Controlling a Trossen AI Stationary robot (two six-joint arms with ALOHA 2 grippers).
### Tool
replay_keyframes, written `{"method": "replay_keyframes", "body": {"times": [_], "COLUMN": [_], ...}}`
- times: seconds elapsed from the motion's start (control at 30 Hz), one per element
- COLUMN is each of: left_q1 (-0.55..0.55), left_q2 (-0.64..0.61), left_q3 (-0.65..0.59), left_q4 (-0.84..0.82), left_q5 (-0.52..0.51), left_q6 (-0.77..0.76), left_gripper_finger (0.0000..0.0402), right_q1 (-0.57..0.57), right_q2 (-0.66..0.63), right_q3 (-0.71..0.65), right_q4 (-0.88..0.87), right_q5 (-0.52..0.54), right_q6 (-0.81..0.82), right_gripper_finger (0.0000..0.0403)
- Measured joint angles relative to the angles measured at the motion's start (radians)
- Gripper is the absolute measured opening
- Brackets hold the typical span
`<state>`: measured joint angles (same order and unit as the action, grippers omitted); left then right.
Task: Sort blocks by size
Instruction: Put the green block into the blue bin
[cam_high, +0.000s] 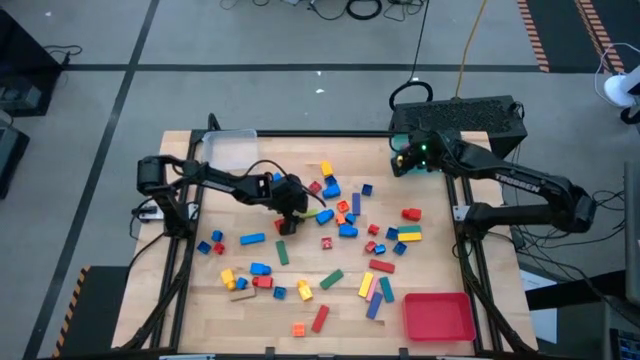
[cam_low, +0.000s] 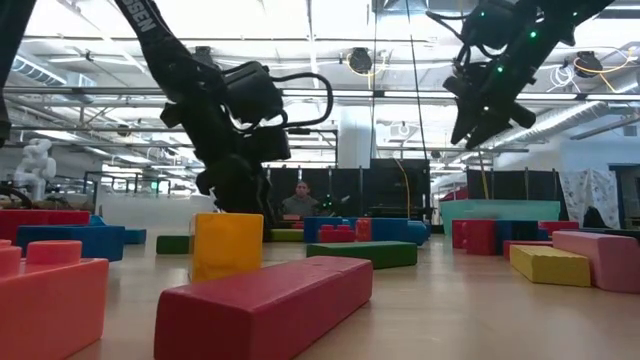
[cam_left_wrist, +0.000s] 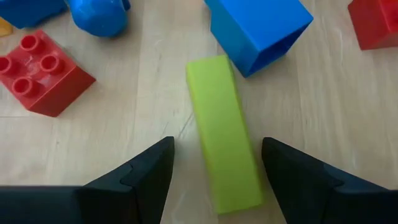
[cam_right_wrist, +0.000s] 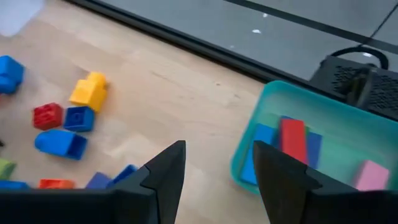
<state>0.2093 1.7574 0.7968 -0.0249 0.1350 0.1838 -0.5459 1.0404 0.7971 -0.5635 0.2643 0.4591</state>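
Many coloured blocks (cam_high: 345, 230) lie scattered over the wooden table. A light green bar (cam_left_wrist: 224, 137) lies flat on the table, lengthwise between the open fingers of my left gripper (cam_left_wrist: 217, 144), which stand on either side of it with a gap to each. This gripper (cam_high: 290, 205) is low over the table's middle left. My right gripper (cam_high: 410, 155) hangs open and empty, high over the far right. It is beside a teal tray (cam_right_wrist: 339, 171) that holds a red bar (cam_right_wrist: 292, 140), blue pieces and a pink one.
A red studded brick (cam_left_wrist: 43, 74) and a blue brick (cam_left_wrist: 258, 28) lie just beyond the green bar. A clear tray (cam_high: 230, 150) sits at the far left, a red tray (cam_high: 438, 315) at the near right. A black box (cam_high: 470, 118) stands past the far edge.
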Motion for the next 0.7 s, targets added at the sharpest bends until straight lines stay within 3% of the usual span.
{"method": "replay_keyframes", "body": {"times": [0.1, 0.33, 0.7], "left_q1": [-0.004, -0.004, -0.003], "left_q2": [0.003, 0.004, -0.002], "left_q3": [0.001, 0.001, -0.001], "left_q4": [0.002, 0.004, 0.01], "left_q5": [-0.008, -0.015, -0.019], "left_q6": [-0.018, -0.021, -0.02], "left_gripper_finger": [0.0216, 0.0109, 0.0108], "right_q1": [0.045, 0.159, 0.353], "right_q2": [0.002, 0.038, 0.191], "right_q3": [0.0, 0.0, 0.0], "right_q4": [0.021, 0.063, 0.249], "right_q5": [0.001, 0.049, 0.049], "right_q6": [0.018, 0.005, -0.228], "right_gripper_finger": [0.0171, 0.0171, 0.0171]}}
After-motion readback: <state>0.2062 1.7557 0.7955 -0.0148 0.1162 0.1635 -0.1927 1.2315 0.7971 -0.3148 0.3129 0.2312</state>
